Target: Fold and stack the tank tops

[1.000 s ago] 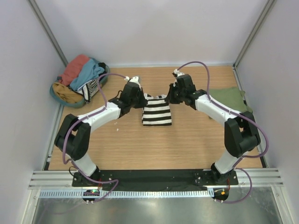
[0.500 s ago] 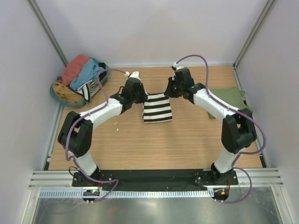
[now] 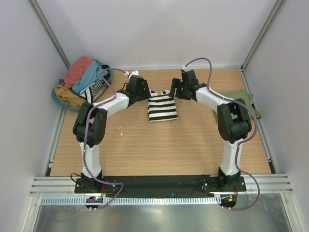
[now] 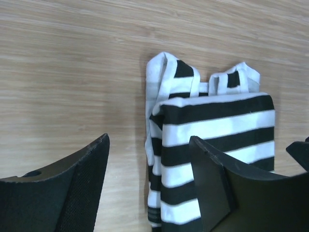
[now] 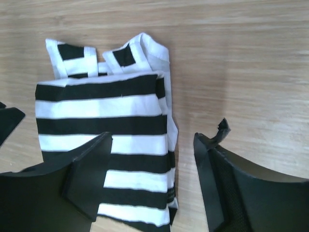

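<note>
Striped top [image 3: 162, 107] folded, 12 o'clock; left end effector [image 4: 148, 145], right end effector [image 5: 153, 140] open, empty. Risk: lift-off snags straps [image 4: 166, 72], fold opens.

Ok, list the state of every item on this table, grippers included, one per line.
striped tank top: folded, lying flat mid-table, straps at the far end.
olive green tank top: lying at the table's right edge, apart from the striped one, not stacked.
left gripper: open, holding nothing.
right gripper: open, holding nothing.
clothes pile: heaped unfolded in the far left corner.
</note>
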{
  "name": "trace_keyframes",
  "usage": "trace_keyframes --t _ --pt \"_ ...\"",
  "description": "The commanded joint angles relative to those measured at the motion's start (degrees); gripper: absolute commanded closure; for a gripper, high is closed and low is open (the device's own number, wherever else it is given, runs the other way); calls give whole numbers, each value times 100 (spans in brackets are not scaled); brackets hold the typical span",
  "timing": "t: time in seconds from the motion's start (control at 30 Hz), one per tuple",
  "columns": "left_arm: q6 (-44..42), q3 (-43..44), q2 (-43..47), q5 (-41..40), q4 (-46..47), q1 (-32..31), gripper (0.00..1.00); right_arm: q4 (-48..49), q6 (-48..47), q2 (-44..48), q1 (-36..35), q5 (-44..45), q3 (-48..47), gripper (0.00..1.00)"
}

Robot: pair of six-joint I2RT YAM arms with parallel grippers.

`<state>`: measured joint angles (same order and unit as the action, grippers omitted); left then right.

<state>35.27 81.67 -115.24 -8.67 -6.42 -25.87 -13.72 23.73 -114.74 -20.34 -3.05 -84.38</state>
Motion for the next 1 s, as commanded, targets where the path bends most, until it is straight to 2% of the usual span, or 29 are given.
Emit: trace_keyframes --t 0.0,0.03,0.1,0.13,0.17,0.2,0.27,0.3,0.43,0.6,0.7,0.83,0.93,0.97 --pt "-108 -343 861 -58 70 -67 33 492 0 1004 -32 -107 498 33" --pt "-64 -466 985 57 88 -59 35 545 27 1128 -32 -204 649 39" --pt "67 -888 1337 381 236 -67 46 659 114 1287 -32 -625 904 51" --pt "233 -1168 1442 749 333 -76 50 703 132 1418 -32 -775 1114 61" --pt "305 -1275 1574 848 508 -111 60 825 158 1454 -23 -1142 1221 64" --pt "384 -1363 1610 1197 571 -120 65 827 211 1489 -32 -1250 1353 72" --pt "630 -1452 1549 1700 615 -146 77 818 264 1516 -23 -1591 1441 78" --pt "709 -1461 1505 1841 615 -155 81 827 325 1516 -32 -1724 1520 84" --pt "947 -1478 1268 2281 826 -243 89 976 510 1349 -32 -2147 1758 91" --pt "1026 -1435 829 2387 870 -165 92 906 581 1235 -5 -1946 2240 95" --pt "1140 -1566 512 2326 870 125 94 844 607 1138 56 -1542 2452 96" --pt "992 -1733 450 2177 897 266 94 669 660 866 232 -1383 2400 96" --pt "912 -1838 625 2133 896 240 84 581 651 1032 241 -1129 2400 92" --pt "877 -1891 817 2071 896 223 65 528 616 1137 241 -971 2417 90"
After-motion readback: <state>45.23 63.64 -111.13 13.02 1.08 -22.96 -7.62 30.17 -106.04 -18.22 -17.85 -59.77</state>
